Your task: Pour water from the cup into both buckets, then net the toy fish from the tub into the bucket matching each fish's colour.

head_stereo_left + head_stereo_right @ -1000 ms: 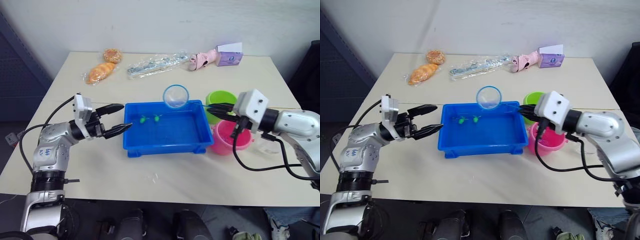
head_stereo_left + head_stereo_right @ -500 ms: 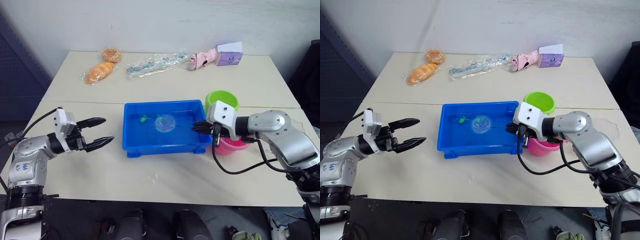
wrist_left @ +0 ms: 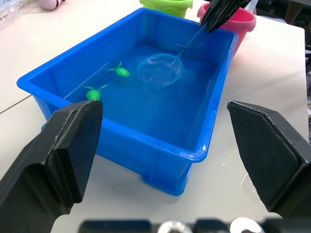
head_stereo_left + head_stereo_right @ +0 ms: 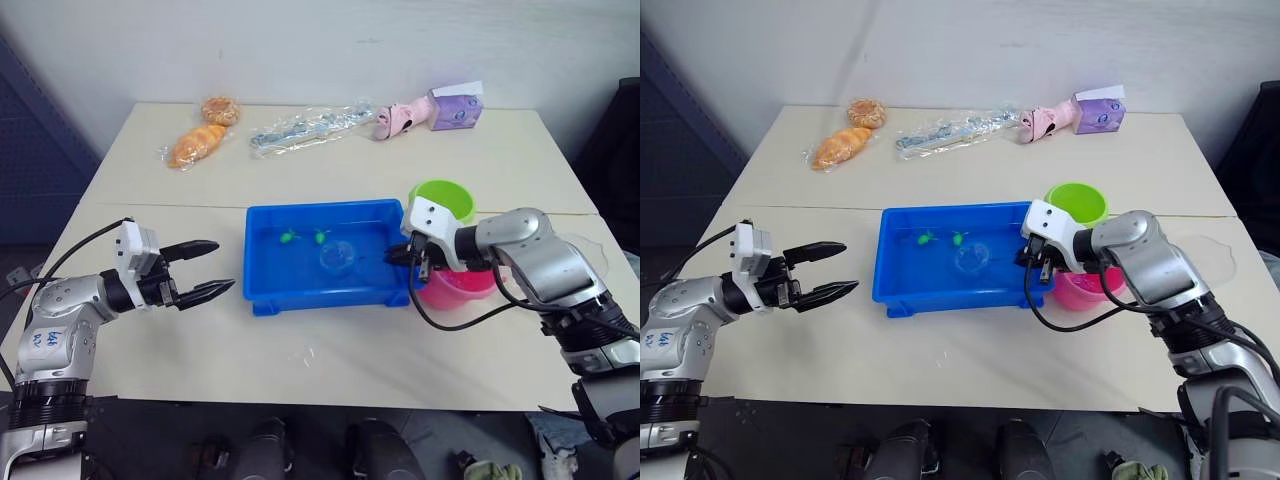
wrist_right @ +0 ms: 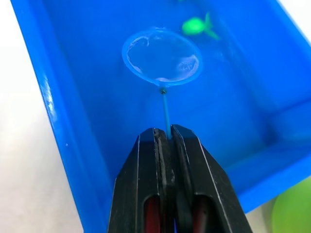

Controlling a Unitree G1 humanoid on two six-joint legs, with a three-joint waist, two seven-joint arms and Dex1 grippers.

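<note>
Right gripper point(image 5: 166, 138) pinched tight on thin handle of round light-blue hoop net point(image 5: 162, 57), submerged beside two tiny green plastic fish point(image 3: 119, 71); hasty sweep may scatter them.

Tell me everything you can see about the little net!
The net is a small round hoop with a light blue rim and fine see-through mesh, on a thin straight handle. The right claw is shut on the handle's end. The hoop is down inside the blue tub, lying nearly flat in the water near the middle. No fish is inside it. Two green fish float beside it, apart from the rim.
</note>
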